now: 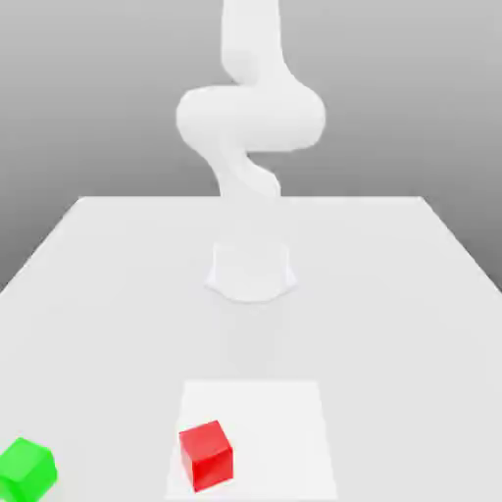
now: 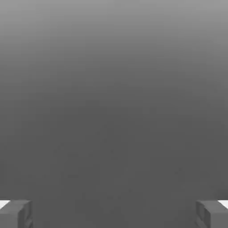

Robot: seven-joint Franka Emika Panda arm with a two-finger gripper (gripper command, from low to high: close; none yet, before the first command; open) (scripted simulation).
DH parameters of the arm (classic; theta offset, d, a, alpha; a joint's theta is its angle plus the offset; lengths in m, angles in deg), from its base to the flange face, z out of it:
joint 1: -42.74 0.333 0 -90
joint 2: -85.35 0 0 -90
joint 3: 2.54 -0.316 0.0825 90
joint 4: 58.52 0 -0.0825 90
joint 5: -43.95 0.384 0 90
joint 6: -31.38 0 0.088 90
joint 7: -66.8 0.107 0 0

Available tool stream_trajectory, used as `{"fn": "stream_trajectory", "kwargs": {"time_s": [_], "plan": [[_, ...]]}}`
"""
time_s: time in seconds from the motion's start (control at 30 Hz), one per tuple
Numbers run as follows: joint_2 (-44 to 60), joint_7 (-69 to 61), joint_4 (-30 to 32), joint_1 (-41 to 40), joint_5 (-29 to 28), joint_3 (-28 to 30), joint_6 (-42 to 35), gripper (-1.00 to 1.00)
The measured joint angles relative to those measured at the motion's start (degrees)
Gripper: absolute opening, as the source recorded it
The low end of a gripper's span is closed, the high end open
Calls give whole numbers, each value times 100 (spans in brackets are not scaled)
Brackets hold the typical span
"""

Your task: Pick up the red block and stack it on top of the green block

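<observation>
Spread wide, with nothing between its fingers, the gripper point(image 2: 114, 214) shows in the hand view against plain grey, with neither block before it. The red block point(image 1: 207, 456) sits on the pale square point(image 1: 279, 441) of the table point(image 1: 392, 324), toward the exterior view's left side of that square and turned a little askew to its edges. In the exterior view the arm point(image 1: 251, 118) rises from its base, out past which, on the side near that camera, the red block lies. The gripper seems to point away from the tabletop, so which way the block lies from the fingertips I cannot tell exactly; most likely the hand must swing round to face down, then reach out and lower. The jaws would do well to turn with the block's skewed faces. The green block point(image 1: 27, 471), well apart toward the exterior view's left, awaits the stacking.
</observation>
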Motion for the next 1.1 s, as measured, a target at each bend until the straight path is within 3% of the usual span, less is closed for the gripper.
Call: {"fn": "stream_trajectory", "kwargs": {"time_s": [0.4,0.6,0.83,0.97,1.0,1.1], "plan": [[2555,3078,559,-1171,-749,-803,977,0],[3787,4447,839,-1385,-913,-799,1473,0],[5107,5457,1142,-1444,-437,-775,2148,0],[5926,5737,1044,-1264,-682,-533,2804,0],[6091,5784,1020,-1208,-743,-464,2938,-100],[6091,5785,1020,-1208,-744,-464,2944,-100]]}}
